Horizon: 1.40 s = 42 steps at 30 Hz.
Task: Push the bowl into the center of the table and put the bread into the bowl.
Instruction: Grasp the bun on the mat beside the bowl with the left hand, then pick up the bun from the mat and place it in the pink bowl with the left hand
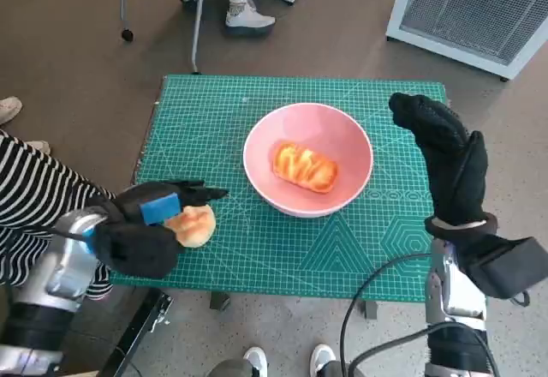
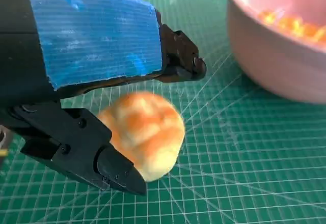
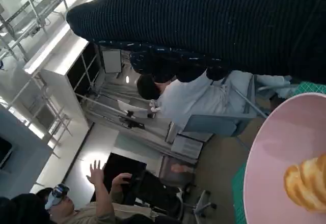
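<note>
The pink bowl (image 1: 308, 159) stands near the middle of the green mat with one golden bread roll (image 1: 304, 166) inside it; the left wrist view shows its wall (image 2: 275, 56) and the right wrist view its rim (image 3: 285, 152) and roll (image 3: 305, 180). A second bread (image 1: 193, 225) lies on the mat at the front left. My left hand (image 1: 145, 223) reaches over it, and the bread (image 2: 145, 132) sits between the spread fingers (image 2: 178, 56) and the thumb, which touches it. My right hand (image 1: 449, 158) hovers to the right of the bowl, fingers stretched out, holding nothing.
The green cutting mat (image 1: 214, 120) covers the small table. A person in a striped sleeve (image 1: 34, 197) sits close at the left. A chair and a foot (image 1: 244, 17) stand behind the table, a white appliance (image 1: 471, 8) at the back right.
</note>
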Tool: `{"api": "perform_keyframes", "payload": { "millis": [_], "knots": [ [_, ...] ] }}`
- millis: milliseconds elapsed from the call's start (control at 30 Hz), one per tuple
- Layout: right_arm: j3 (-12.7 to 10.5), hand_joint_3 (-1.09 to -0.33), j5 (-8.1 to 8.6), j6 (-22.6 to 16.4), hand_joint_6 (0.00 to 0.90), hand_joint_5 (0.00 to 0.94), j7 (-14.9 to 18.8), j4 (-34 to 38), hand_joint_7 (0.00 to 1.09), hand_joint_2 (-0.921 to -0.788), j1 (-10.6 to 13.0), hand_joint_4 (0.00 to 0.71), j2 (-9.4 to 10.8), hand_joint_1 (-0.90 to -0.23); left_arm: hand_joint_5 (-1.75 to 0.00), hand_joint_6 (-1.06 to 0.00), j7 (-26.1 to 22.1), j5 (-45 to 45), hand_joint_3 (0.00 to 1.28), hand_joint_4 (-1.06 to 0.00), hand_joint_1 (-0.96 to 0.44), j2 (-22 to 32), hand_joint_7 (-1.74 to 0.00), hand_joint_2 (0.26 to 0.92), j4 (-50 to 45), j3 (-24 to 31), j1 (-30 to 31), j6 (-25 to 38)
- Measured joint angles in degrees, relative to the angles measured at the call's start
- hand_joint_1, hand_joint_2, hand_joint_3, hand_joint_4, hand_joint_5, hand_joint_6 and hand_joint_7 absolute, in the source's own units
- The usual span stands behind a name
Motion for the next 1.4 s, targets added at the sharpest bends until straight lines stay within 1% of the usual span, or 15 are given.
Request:
{"api": "perform_keyframes", "payload": {
  "millis": [67, 133, 167, 233, 367, 400, 433, 467, 500, 533, 633, 800, 933, 1167, 1400],
  "knots": [
    [0.0, -0.772, 0.01, 0.1, 0.045, 0.000, 0.2, -0.2, 0.58, -0.921, 0.1, 0.199, 0.0, -0.831, -0.04, -0.52, 0.2, 1.2, 0.04, -0.44, 0.06, -0.3, -0.07, 0.784, 1.1, -0.9, -0.4, 0.2],
    [0.0, -0.771, 0.03, 0.4, 0.043, 0.000, 0.4, -0.2, 0.58, -0.921, 0.1, 0.199, -0.1, -0.829, -0.05, -0.60, 0.3, 1.8, 0.05, -0.53, 0.06, -0.3, -0.09, 0.805, 1.8, -1.4, -1.1, 0.5],
    [0.0, -0.771, 0.04, 0.5, 0.042, 0.000, 0.5, -0.3, 0.58, -0.921, 0.1, 0.199, -0.2, -0.828, -0.05, -0.61, 0.3, 1.9, 0.05, -0.55, 0.06, -0.3, -0.09, 0.809, 1.9, -1.5, -1.4, 0.7],
    [0.0, -0.769, 0.10, 0.7, 0.042, 0.001, 0.7, -0.3, 0.58, -0.921, 0.1, 0.200, -0.3, -0.827, -0.07, -0.68, 0.3, 1.9, 0.05, -0.66, 0.07, -0.3, -0.12, 0.831, 2.1, -1.6, -1.8, 0.9],
    [-0.1, -0.767, 0.28, 0.9, 0.040, 0.001, 1.1, -0.3, 0.59, -0.921, 0.1, 0.201, -0.5, -0.823, -0.10, -0.75, 0.3, 1.9, 0.05, -0.78, 0.09, -0.2, -0.16, 0.856, 2.2, -1.6, -2.0, 0.9],
    [-0.1, -0.766, 0.31, 1.0, 0.040, 0.001, 1.2, -0.3, 0.59, -0.921, 0.1, 0.201, -0.6, -0.822, -0.11, -0.77, 0.3, 1.8, 0.05, -0.82, 0.10, -0.2, -0.19, 0.866, 2.2, -1.6, -2.0, 0.9],
    [-0.1, -0.766, 0.34, 1.0, 0.040, 0.001, 1.3, -0.3, 0.59, -0.921, 0.1, 0.201, -0.7, -0.822, -0.10, -0.77, 0.3, 1.8, 0.05, -0.84, 0.10, -0.2, -0.23, 0.871, 2.2, -1.6, -2.0, 0.8],
    [-0.2, -0.767, 0.37, 1.0, 0.039, 0.001, 1.3, -0.3, 0.59, -0.921, 0.1, 0.201, -0.8, -0.819, -0.46, -0.67, 0.3, 1.8, 0.07, -0.78, 0.07, -0.2, -0.63, 0.889, 2.2, -1.6, -2.1, 0.6],
    [-0.2, -0.767, 0.38, 1.1, 0.038, 0.001, 1.3, -0.3, 0.59, -0.921, 0.1, 0.201, -0.9, -0.816, -0.70, -0.60, 0.4, 1.7, 0.10, -0.73, 0.04, -0.1, -0.91, 0.901, 2.3, -1.6, -2.1, 0.2],
    [-0.2, -0.768, 0.39, 1.1, 0.037, 0.002, 1.3, -0.2, 0.59, -0.921, 0.1, 0.203, -0.9, -0.814, -0.85, -0.56, 0.6, 1.6, 0.11, -0.71, 0.03, -0.1, -1.07, 0.908, 2.3, -1.5, -2.1, -0.1],
    [-0.2, -0.769, 0.39, 1.1, 0.033, 0.004, 1.4, -0.2, 0.59, -0.921, 0.1, 0.207, -0.9, -0.810, -1.04, -0.53, 1.0, 1.2, 0.11, -0.71, 0.01, 0.2, -1.22, 0.916, 2.3, -1.1, -2.1, -1.6],
    [-0.1, -0.775, 0.39, 1.3, 0.028, 0.009, 1.4, -0.2, 0.59, -0.921, 0.1, 0.219, -0.9, -0.811, -1.14, -0.56, 1.2, -0.4, 0.08, -0.73, 0.00, 0.7, -1.19, 0.920, 2.3, 0.1, -2.1, -4.0],
    [-0.1, -0.780, 0.38, 1.5, 0.024, 0.015, 1.4, -0.2, 0.59, -0.921, 0.1, 0.231, -0.9, -0.810, -1.16, -0.57, 1.2, -1.3, 0.07, -0.73, 0.00, 1.0, -1.17, 0.920, 2.0, 1.2, -2.1, -4.7],
    [-0.1, -0.781, 0.39, 1.6, 0.021, 0.018, 1.4, 0.0, 0.60, -0.921, 0.0, 0.241, -1.0, -0.812, -1.20, -0.56, 0.5, -3.6, 0.09, -0.72, 0.00, 1.9, -1.16, 0.920, -0.9, 3.9, -2.7, -4.5],
    [-0.1, -0.779, 0.51, 1.8, 0.020, 0.017, 1.8, 0.2, 0.60, -0.921, -0.3, 0.244, -1.0, -0.817, -1.26, -0.54, -0.4, -7.1, 0.11, -0.68, 0.00, 2.0, -1.16, 0.920, -6.6, 7.3, -5.7, -2.5]
  ]
}}
